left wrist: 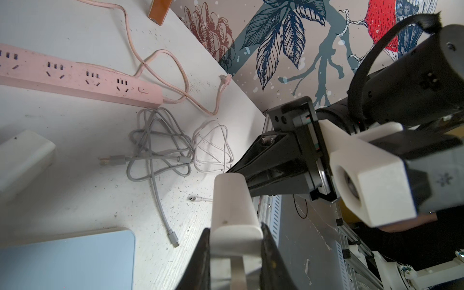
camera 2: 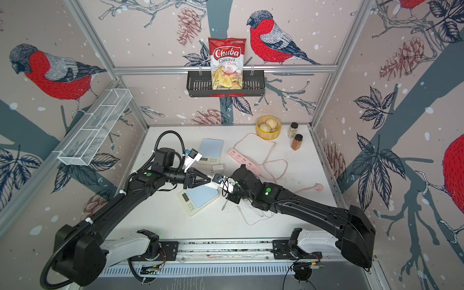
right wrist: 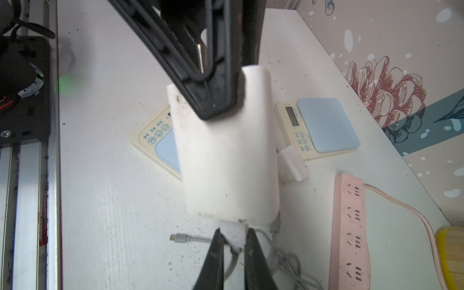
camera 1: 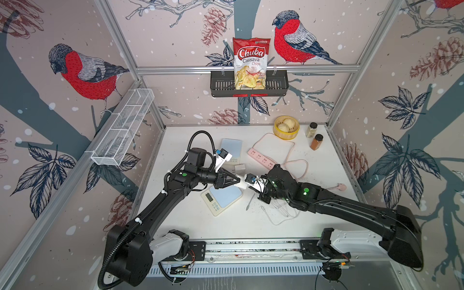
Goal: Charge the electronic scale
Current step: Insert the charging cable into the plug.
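Plugging the cable into the power bank, above the near scale.

The near scale [camera 1: 223, 198] lies flat, long axis slantwise, display end toward the left arm's base. A power bank [right wrist: 226, 155] hangs over its far right corner, long axis about level, port end facing the right gripper [right wrist: 233, 238]. The left gripper [left wrist: 234, 233] clamps its other end. The right gripper's fingers pinch a plug [right wrist: 234, 229] touching the port end; how deep it sits, I cannot tell. Next, likely: press along that axis, then let go of the plug.

Bright even light, soft shadows on the table [camera 1: 190, 221], bowed edges, near fingers [right wrist: 216, 261] blurred in wrist views.
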Robot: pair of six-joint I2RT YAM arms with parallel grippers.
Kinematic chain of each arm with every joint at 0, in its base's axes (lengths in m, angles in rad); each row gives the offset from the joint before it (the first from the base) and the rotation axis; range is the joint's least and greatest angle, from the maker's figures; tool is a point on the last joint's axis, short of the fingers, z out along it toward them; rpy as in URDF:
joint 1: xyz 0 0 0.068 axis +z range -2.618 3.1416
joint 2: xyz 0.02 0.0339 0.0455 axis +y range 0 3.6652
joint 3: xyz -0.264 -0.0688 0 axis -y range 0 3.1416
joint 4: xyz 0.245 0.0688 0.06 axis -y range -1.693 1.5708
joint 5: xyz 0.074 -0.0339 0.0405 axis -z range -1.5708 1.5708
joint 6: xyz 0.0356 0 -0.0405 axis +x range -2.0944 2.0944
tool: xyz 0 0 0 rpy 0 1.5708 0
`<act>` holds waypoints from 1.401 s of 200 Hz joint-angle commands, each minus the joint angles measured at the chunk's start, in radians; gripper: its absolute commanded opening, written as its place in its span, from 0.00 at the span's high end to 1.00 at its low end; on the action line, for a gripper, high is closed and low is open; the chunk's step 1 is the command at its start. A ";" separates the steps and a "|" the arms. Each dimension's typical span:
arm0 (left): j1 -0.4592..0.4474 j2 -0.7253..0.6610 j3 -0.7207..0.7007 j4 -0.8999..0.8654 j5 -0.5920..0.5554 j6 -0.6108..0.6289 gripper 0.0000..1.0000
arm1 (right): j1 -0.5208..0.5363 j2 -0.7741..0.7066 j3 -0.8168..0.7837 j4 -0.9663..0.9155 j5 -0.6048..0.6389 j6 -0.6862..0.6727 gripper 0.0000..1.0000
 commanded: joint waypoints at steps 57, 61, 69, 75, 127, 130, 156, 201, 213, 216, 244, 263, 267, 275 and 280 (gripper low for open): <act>-0.040 0.038 0.001 -0.053 0.025 0.062 1.00 | 0.045 0.038 0.092 0.202 -0.089 -0.075 0.98; -0.039 0.034 0.003 -0.056 0.019 0.065 1.00 | 0.045 0.032 0.089 0.205 -0.082 -0.072 0.95; -0.038 0.026 0.006 -0.057 0.006 0.069 1.00 | 0.045 0.015 0.073 0.222 -0.062 -0.055 0.84; -0.033 0.018 0.008 -0.054 -0.001 0.069 1.00 | 0.043 -0.001 0.057 0.242 -0.048 -0.038 0.76; 0.079 -0.064 -0.014 0.072 0.031 0.044 1.00 | -0.013 -0.223 -0.158 0.399 -0.038 0.174 0.36; 0.083 -0.068 -0.014 0.077 0.031 0.047 1.00 | -0.018 -0.234 -0.171 0.413 -0.044 0.190 0.35; 0.093 -0.106 -0.023 0.121 0.040 0.061 1.00 | -0.057 -0.315 -0.262 0.535 -0.086 0.320 0.29; 0.099 -0.158 -0.059 0.251 0.106 0.025 1.00 | -0.132 -0.320 -0.309 0.687 -0.206 0.516 0.25; 0.101 -0.165 -0.069 0.290 0.133 0.009 1.00 | -0.150 -0.314 -0.327 0.746 -0.298 0.555 0.25; 0.101 -0.166 -0.071 0.301 0.141 0.004 1.00 | -0.156 -0.310 -0.331 0.759 -0.317 0.564 0.25; 0.099 -0.175 -0.072 0.344 0.196 -0.015 1.00 | -0.182 -0.260 -0.353 0.870 -0.450 0.646 0.25; 0.100 -0.180 -0.067 0.352 0.232 -0.013 1.00 | -0.187 -0.216 -0.346 0.922 -0.486 0.672 0.25; 0.101 -0.181 -0.067 0.353 0.238 -0.013 1.00 | -0.188 -0.204 -0.344 0.931 -0.494 0.676 0.26; 0.100 -0.184 -0.065 0.352 0.248 -0.009 1.00 | -0.188 -0.182 -0.339 0.957 -0.509 0.685 0.27; 0.101 -0.185 -0.065 0.352 0.253 -0.009 1.00 | -0.188 -0.169 -0.334 0.974 -0.521 0.691 0.27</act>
